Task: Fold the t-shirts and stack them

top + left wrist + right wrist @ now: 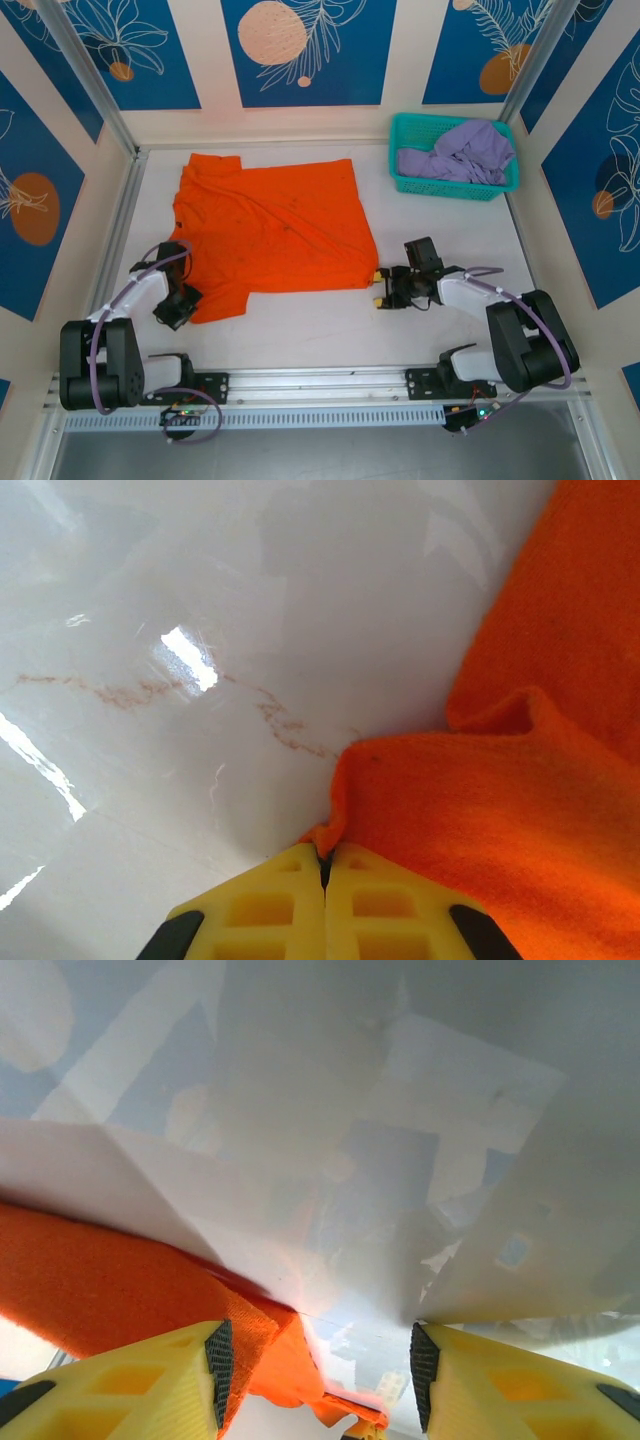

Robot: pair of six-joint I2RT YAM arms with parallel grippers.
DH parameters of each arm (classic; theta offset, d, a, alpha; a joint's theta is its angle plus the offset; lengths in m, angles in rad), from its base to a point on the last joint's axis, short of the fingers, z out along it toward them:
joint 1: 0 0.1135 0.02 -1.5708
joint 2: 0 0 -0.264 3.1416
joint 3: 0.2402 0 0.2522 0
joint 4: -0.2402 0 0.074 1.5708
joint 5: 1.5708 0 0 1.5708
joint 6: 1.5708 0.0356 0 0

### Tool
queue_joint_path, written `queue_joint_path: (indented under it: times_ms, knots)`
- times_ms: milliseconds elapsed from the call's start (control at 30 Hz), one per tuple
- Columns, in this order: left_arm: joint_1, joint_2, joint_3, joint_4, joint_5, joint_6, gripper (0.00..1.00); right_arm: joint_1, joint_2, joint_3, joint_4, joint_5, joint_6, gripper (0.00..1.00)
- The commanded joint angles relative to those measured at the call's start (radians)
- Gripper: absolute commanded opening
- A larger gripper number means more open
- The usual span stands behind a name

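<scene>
Top external: orange shirt [270, 225] flat on the bench [300, 325], near-left corner pinched in the jaws of the left gripper [180, 303], right gripper [384, 290] with jaws spread at the near-right corner, likely readying a fold; purple shirt [460, 152] heaped in its basket [405, 182].

Table [300, 325]: white, glossy, fills centre of top view. Left-wrist close-up: faint brown veins [270, 715] mid-frame, bright glare patch [188, 658] upper left, thinner streaks at left edge. Right-wrist view: tabletop mirrors blue and white wall shapes [400, 1190].
Walls: blue panels [305, 50] with pale leaf drawings and orange discs, cream strips between; top, left, right of frame.
Slanted metal post [88, 75] upper left, second post [542, 55] upper right.
Metal rail [310, 383] across bottom; grey strip [320, 450] beneath.
</scene>
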Motion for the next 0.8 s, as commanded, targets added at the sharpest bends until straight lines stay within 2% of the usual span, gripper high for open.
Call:
queue_joint_path:
  times_ms: [0, 400, 767]
  knots:
    - [0.012, -0.007, -0.009, -0.003, 0.014, 0.015, 0.0, 0.01, 0.05, 0.054, -0.062, 0.017, -0.032, 0.53]
    - [0.012, -0.035, -0.018, -0.005, 0.025, 0.043, 0.0, 0.042, 0.128, 0.178, -0.118, 0.067, -0.111, 0.52]
    - [0.012, -0.033, -0.026, -0.002, 0.036, 0.048, 0.0, 0.065, 0.24, 0.245, -0.159, 0.05, -0.159, 0.42]
